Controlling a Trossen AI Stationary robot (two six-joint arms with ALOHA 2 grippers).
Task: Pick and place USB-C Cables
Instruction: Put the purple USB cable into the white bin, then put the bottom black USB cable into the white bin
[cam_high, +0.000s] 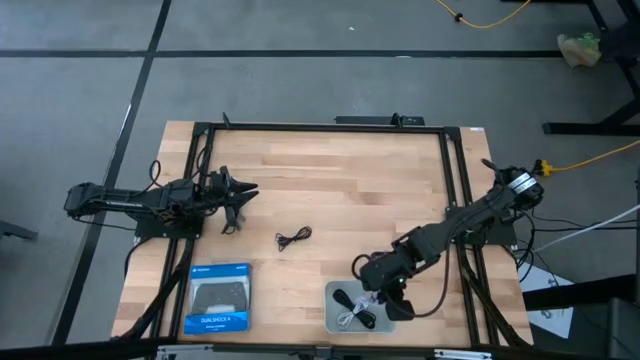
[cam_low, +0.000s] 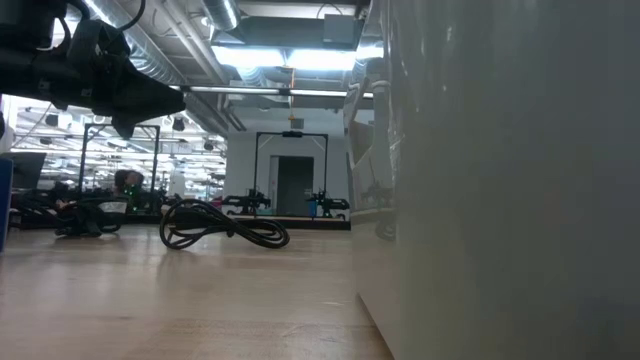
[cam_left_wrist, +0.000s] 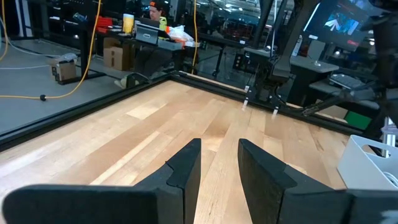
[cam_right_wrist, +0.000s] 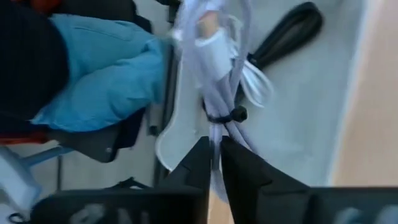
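Observation:
A pale grey-purple cable bundle (cam_right_wrist: 219, 87), bound by a black tie, sits between the fingers of my right gripper (cam_right_wrist: 215, 163), which is over the grey tray (cam_high: 335, 322) near the table's near edge. A black cable (cam_right_wrist: 287, 30) and a whitish cable (cam_right_wrist: 256, 84) lie on the tray's floor. Another black coiled cable (cam_high: 293, 237) (cam_low: 225, 226) lies flat on the wood mid-table. My left gripper (cam_high: 238, 196) (cam_left_wrist: 219, 163) hovers open over the table's left part, clear of everything. My right gripper pinches the pale grey-purple bundle near one end (cam_right_wrist: 215, 142), just behind its black tie, between both fingers. The fingers come from above, pointing down into the tray. The rest of the bundle runs on from the fingers over the tray floor; whether it rests there I cannot tell.
A blue DualShock box (cam_high: 218, 296) lies flat near the table's near-left corner. The tray's pale wall (cam_low: 500, 180) fills the right of the low view. A black frame (cam_high: 320, 127) borders the table. Bare wood lies between the loose cable and the tray.

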